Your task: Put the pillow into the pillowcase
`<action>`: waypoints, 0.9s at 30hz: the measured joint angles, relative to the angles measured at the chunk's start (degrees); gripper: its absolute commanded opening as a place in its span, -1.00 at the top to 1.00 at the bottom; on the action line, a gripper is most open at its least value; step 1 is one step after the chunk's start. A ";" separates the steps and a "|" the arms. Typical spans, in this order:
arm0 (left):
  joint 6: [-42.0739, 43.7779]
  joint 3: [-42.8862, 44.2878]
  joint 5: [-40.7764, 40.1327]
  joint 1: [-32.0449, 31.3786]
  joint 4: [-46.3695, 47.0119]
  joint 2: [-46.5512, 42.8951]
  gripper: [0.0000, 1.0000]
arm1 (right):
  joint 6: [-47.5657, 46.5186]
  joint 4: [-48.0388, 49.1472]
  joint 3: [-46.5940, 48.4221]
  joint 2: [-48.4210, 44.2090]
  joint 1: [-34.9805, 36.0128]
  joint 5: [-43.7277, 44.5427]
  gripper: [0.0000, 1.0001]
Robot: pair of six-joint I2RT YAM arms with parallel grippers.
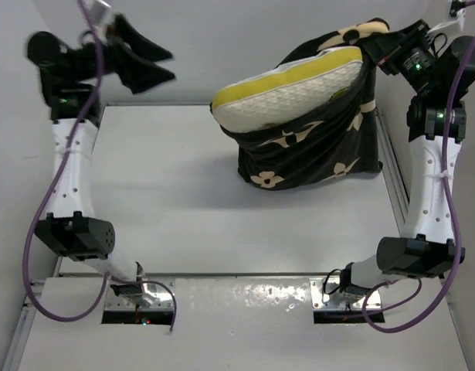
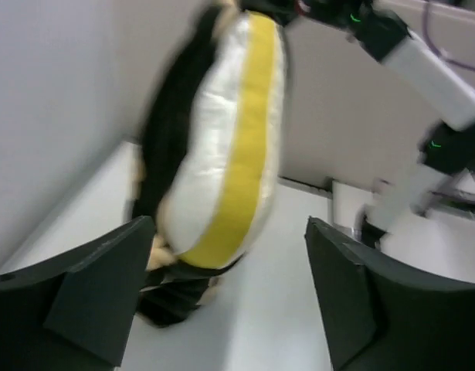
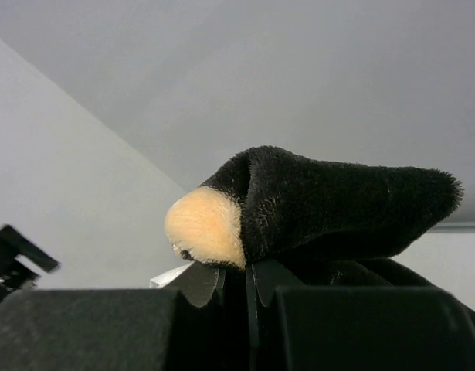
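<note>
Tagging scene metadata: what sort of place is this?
Probably a lab robot cell, not a home: bare white table with edge rails, plain grey walls, two arms bolted to metal plates.

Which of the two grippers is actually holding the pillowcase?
The right gripper: its jaws are shut on a fold of the black flowered pillowcase. The left gripper stands open and empty, away from the fabric.

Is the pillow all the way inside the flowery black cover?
No, the pillow sticks out of the open top of the pillowcase, with its white and yellow end still bare.
</note>
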 measured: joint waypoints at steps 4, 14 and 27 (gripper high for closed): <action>7.74 -9.55 -2.47 -8.70 -5.35 0.42 -0.99 | 0.31 1.75 -3.06 -0.98 1.33 -0.15 1.00; 16.44 -10.64 -19.21 -9.99 -19.12 13.66 -0.99 | -3.41 -2.56 -4.00 -3.93 2.19 0.28 1.00; -0.42 -26.34 -5.90 -14.84 0.24 13.68 -0.99 | -9.84 -13.18 -0.28 -4.66 2.23 4.39 1.00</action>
